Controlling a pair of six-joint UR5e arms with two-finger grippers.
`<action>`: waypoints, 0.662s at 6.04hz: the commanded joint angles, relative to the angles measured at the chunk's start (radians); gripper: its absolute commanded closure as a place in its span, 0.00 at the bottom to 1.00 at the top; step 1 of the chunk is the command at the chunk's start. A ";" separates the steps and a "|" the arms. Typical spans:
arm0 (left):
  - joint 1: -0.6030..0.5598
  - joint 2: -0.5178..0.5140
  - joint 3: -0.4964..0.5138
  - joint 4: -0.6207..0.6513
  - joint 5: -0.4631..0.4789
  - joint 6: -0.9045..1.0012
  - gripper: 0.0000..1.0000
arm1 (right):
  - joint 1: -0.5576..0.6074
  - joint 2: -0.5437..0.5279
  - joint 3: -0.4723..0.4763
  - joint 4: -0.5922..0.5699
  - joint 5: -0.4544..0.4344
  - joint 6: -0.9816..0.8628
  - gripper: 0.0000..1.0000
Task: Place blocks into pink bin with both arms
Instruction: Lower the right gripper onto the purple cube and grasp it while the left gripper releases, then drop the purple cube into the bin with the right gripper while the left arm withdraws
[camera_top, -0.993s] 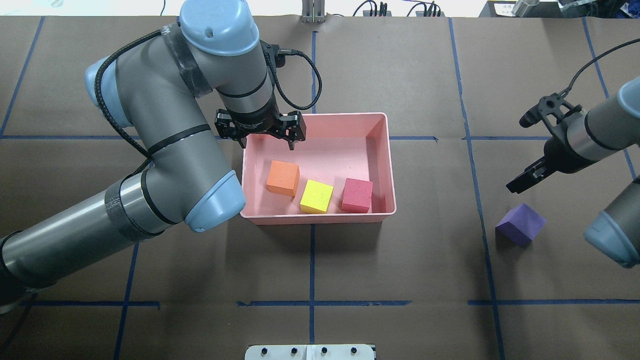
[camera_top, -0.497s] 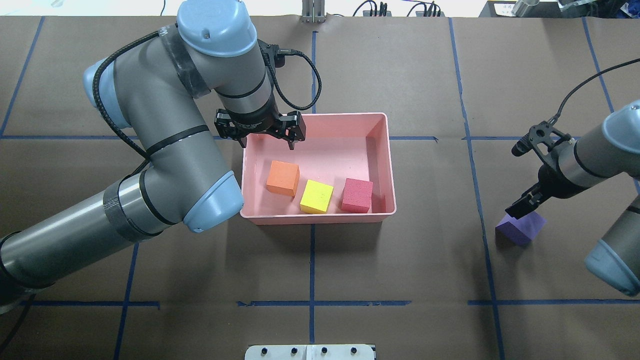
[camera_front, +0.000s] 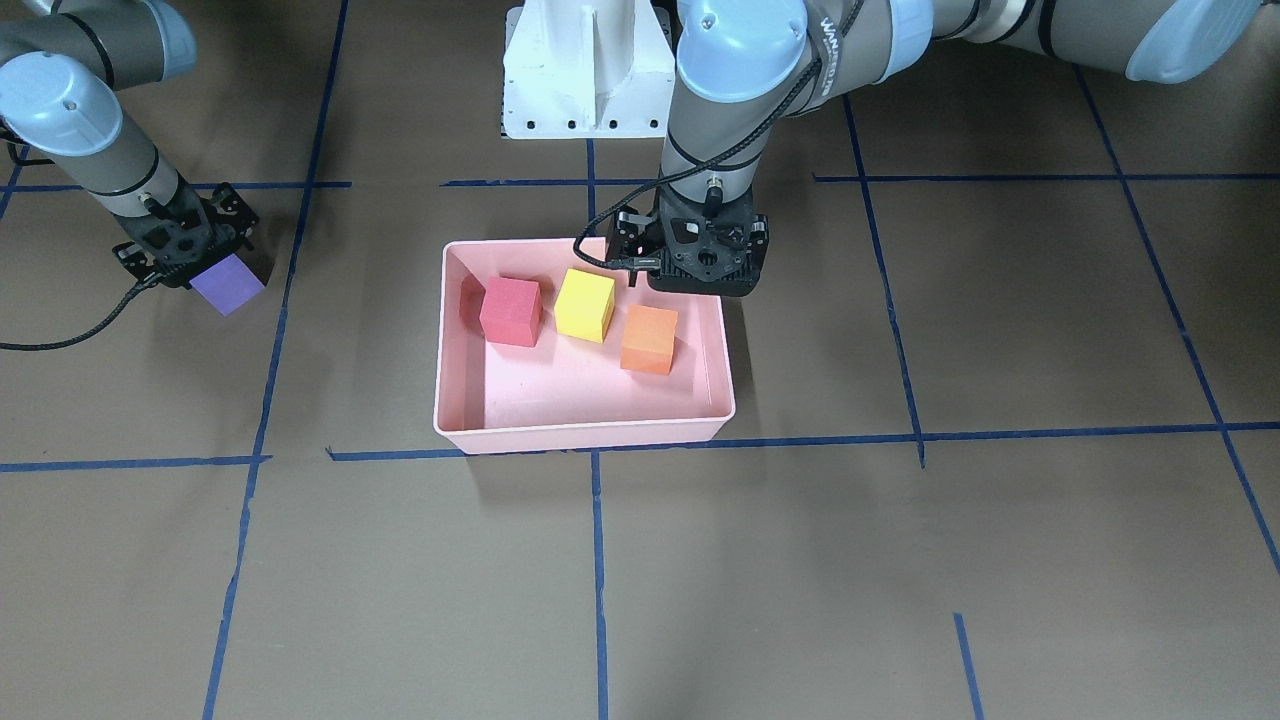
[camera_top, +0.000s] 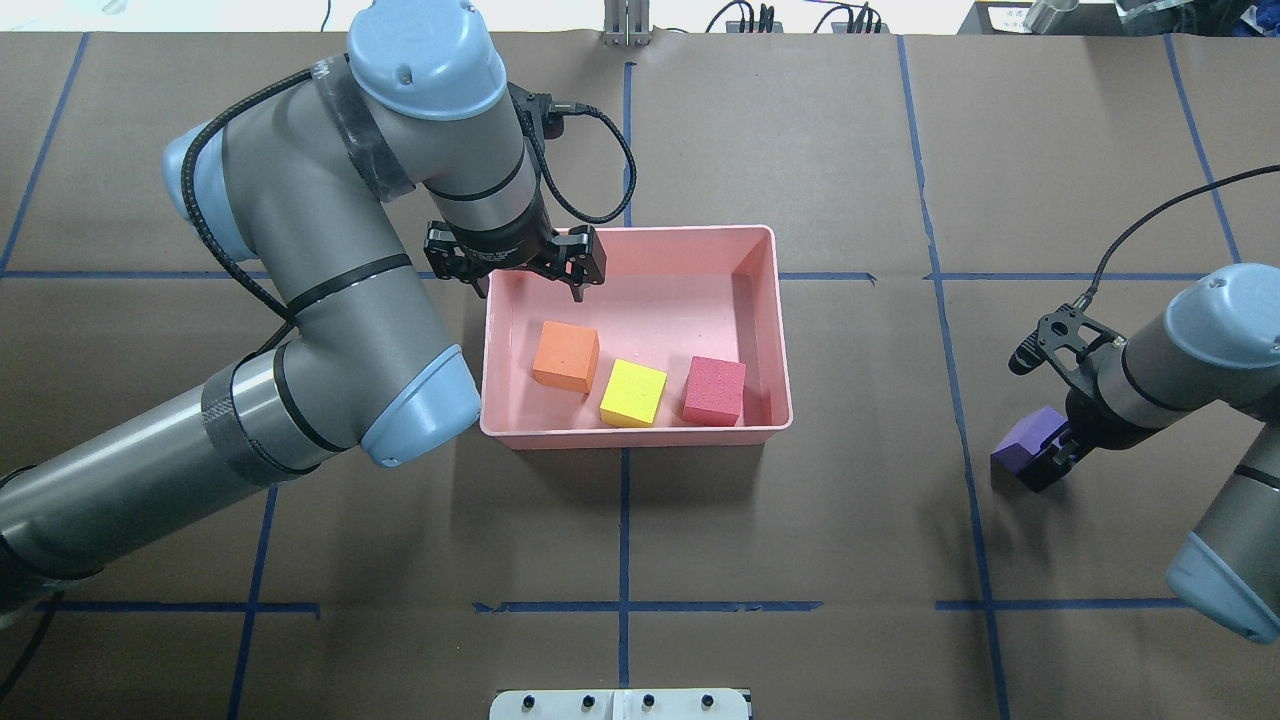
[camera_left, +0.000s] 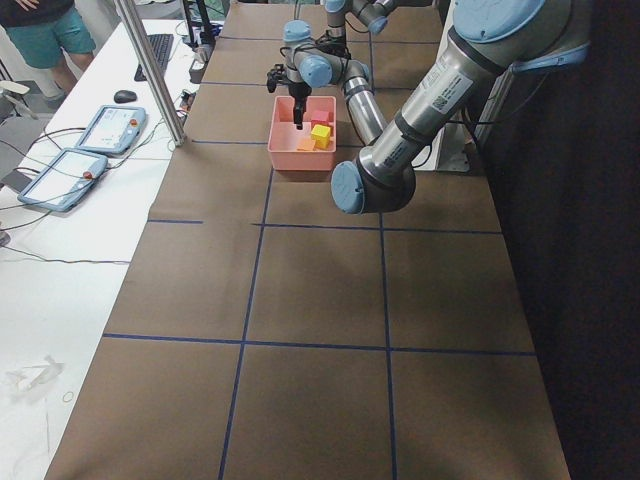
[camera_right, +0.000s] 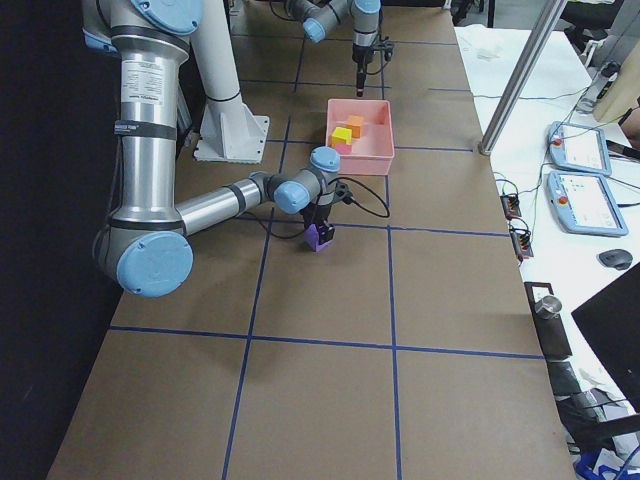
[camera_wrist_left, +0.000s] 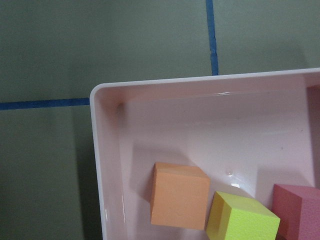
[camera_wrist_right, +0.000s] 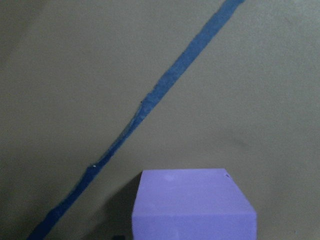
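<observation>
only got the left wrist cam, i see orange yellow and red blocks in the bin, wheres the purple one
Observer: The purple block is outside the pink bin, on the table off toward the robot's right.
Operator: is the right arm on it
Observer: The right gripper is down at the block. It has not closed on it yet.
Operator: and my left gripper, holding anything
Observer: No. The left gripper is open and empty above the bin's far left corner.
</observation>
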 joint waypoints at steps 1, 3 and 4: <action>-0.004 0.011 0.000 0.000 0.000 0.018 0.00 | -0.003 0.008 -0.001 -0.001 -0.002 0.007 0.69; -0.118 0.141 -0.078 0.006 -0.018 0.312 0.00 | 0.014 0.051 0.027 -0.013 0.019 0.062 0.71; -0.206 0.208 -0.079 0.003 -0.076 0.499 0.00 | 0.029 0.114 0.027 -0.027 0.053 0.187 0.70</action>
